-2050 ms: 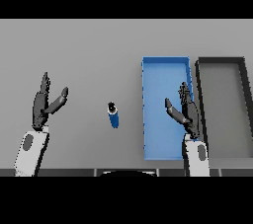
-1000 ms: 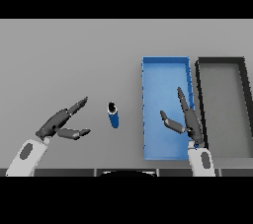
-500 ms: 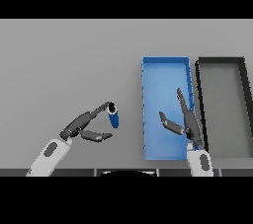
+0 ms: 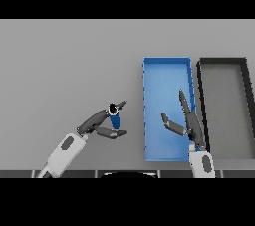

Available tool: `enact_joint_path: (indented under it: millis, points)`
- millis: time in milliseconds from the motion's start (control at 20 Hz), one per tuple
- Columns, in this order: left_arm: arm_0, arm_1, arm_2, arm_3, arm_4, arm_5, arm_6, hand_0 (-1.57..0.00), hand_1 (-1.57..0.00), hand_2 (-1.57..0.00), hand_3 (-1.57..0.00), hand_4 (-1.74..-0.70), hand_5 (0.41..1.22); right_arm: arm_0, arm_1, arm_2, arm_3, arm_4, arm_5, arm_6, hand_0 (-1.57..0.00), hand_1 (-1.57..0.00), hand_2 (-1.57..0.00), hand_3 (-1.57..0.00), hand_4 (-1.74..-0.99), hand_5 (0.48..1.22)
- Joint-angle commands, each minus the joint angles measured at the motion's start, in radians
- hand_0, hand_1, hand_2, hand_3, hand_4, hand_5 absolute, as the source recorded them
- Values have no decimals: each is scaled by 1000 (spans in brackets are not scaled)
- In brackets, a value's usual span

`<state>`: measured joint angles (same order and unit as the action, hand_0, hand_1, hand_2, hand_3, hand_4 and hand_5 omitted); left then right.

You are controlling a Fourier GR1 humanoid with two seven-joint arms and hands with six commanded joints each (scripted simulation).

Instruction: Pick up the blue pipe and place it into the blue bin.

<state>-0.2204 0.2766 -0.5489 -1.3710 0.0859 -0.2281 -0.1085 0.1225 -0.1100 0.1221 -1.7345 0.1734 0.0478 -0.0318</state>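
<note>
Left hand point(image 4: 99, 124) has swung in since 0.5 s ago; fingers and thumb now bracket the blue pipe point(image 4: 115, 119), unclosed. Grasp imminent. Right hand point(image 4: 188, 123) spread over blue bin point(image 4: 167, 63).

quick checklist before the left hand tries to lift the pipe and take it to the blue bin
1. Left robot hand at the blue pipe: ok, fingers above it and thumb below.
2. Grasp closed firmly on the pipe: cannot tell, contact is not clear from the head view.
3. Pipe off the grey table: not yet.
4. Blue bin has free room: ok, its floor shows bare.
5. Path from pipe to bin: ok, nothing lies between them.
6. Right robot hand out of the way: not ok, it shows open over the bin's right part.
</note>
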Motion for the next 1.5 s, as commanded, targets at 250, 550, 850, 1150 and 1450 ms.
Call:
enact_joint_path:
  millis: [250, 550, 850, 1150, 1450]
  points:
    - [-21, -74, 17, 55, 23, 27, -7, -100, -265, -357, -215, -1317, 651, 15, 1, -4, -12, -7, -1, 0, 1, 1, 1, 1, -1198, 605]
    - [-2, -96, -16, 46, 19, 32, -34, -1134, -1205, -1228, -1174, -1600, 1072, 2, -2, -9, 3, -10, 2, -9, 1, 1, 1, 1, -1198, 604]
    - [0, -117, -20, -14, 18, 88, -82, -1456, -1475, -1481, -1406, -1702, 1182, 2, -3, -7, 4, -11, 7, -13, 1, 1, 1, 1, -1189, 603]
    - [-37, -130, -31, -142, 50, 99, -41, -1541, -1546, -1547, -1469, -1731, 1211, 6, -9, -12, 15, 7, -7, -20, 1, 1, 1, 1, -1164, 602]
    - [-60, -124, -49, -202, 39, 103, 57, -1563, -1564, -1565, -1495, -1738, 1218, 14, -14, -11, 8, 12, -7, -59, 1, 1, 1, 1, -1133, 606]
